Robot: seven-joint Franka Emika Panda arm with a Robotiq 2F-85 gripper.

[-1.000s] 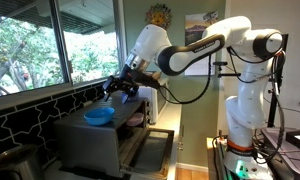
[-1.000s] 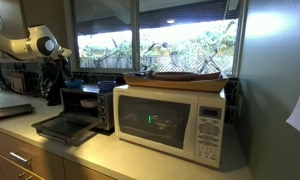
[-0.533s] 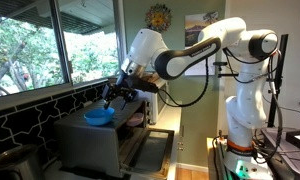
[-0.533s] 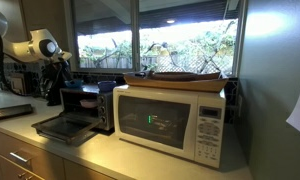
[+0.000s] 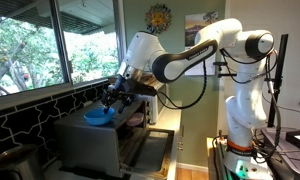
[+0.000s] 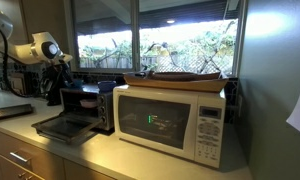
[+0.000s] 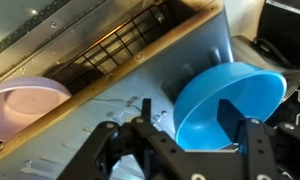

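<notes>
**Kitchen table scene: end effector being held astride the rim of a blue bowl**

Kitchen windows [image 6: 150, 40] are being shown behind a table [image 6: 140, 162], on which one toaster oven [image 6: 85, 105], its door dropped open, and one microwave [image 6: 170, 122] are being carried. Two bowls are being counted. At the left of the wrist view, one pink bowl [image 7: 25, 105] is being seen beyond the toaster oven's metal edge [image 7: 110, 90]. Further right, one blue bowl [image 7: 240, 95] is being borne on the toaster oven's metal top.

The end effector [image 7: 200, 132] is being held low at the blue bowl's left wall with its fingers apart. One finger is being kept outside the wall and the other over the hollow, so the rim is being straddled. The blue bowl is lying just beneath and slightly to the right of the end effector. Being round, it is offering no long axis. Whether the pads are being pressed against the wall cannot be told.
</notes>
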